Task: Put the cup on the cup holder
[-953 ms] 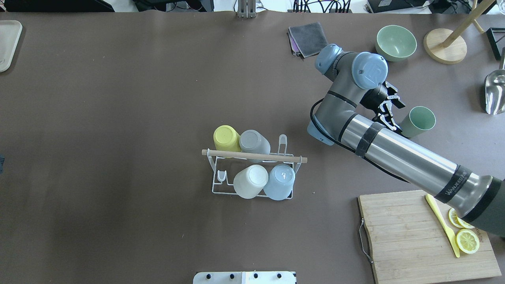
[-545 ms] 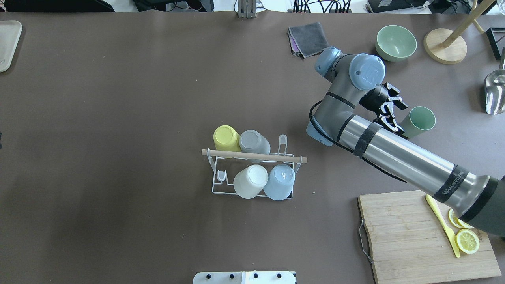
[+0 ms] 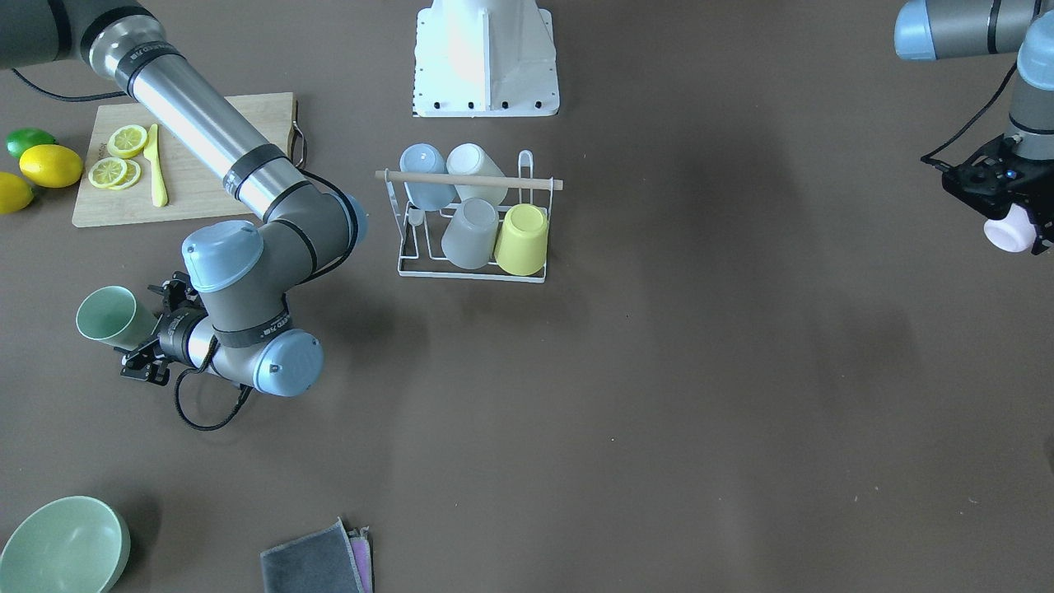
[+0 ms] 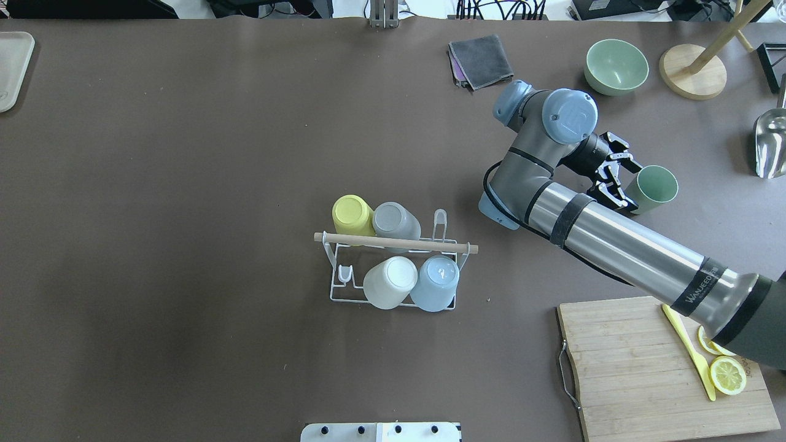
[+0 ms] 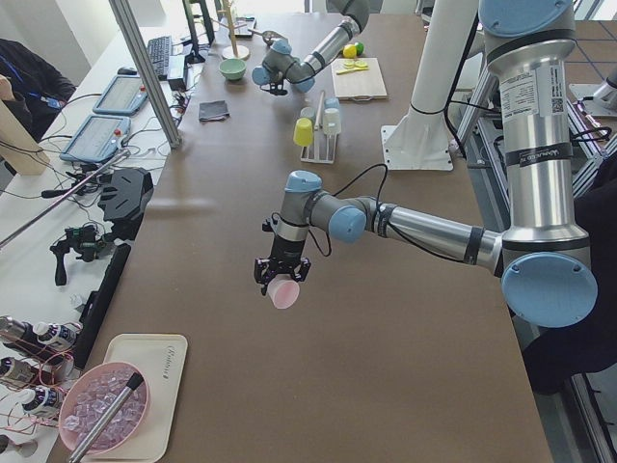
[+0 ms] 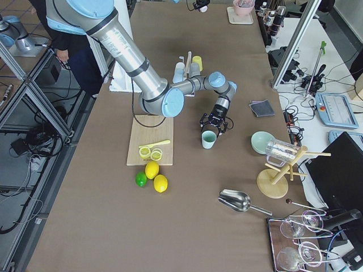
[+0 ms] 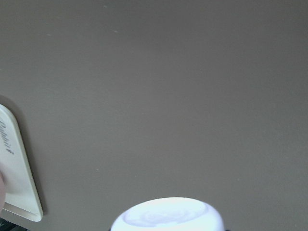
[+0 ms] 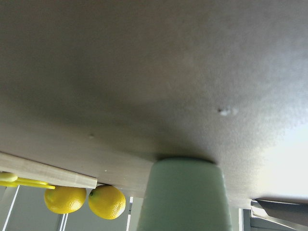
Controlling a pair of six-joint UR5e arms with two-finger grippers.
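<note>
The cup holder [image 4: 430, 245] is a white wire rack with a wooden rod, mid-table, with yellow, grey, white and blue cups upside down on its prongs; it also shows in the front view [image 3: 494, 181]. My right gripper [image 4: 624, 181] is open beside a green cup [image 4: 654, 186] that stands well to the right of the rack; the cup [image 3: 107, 315] also shows in the front view. My left gripper [image 3: 1011, 221] is shut on a pale pink cup [image 3: 1009, 236], held above the table far to the rack's left. The overhead view does not show it.
A wooden cutting board [image 4: 626, 374] with lemon slices and a yellow knife lies front right. A green bowl [image 4: 616, 65], a grey cloth [image 4: 482, 58], a wooden stand [image 4: 692, 70] and a metal scoop [image 4: 770, 144] sit at the back right. A white tray [image 4: 11, 67] is far left.
My right gripper has barely moved, with the green cup nearly in place. The dark shape at the overhead view's left edge has left the view.
</note>
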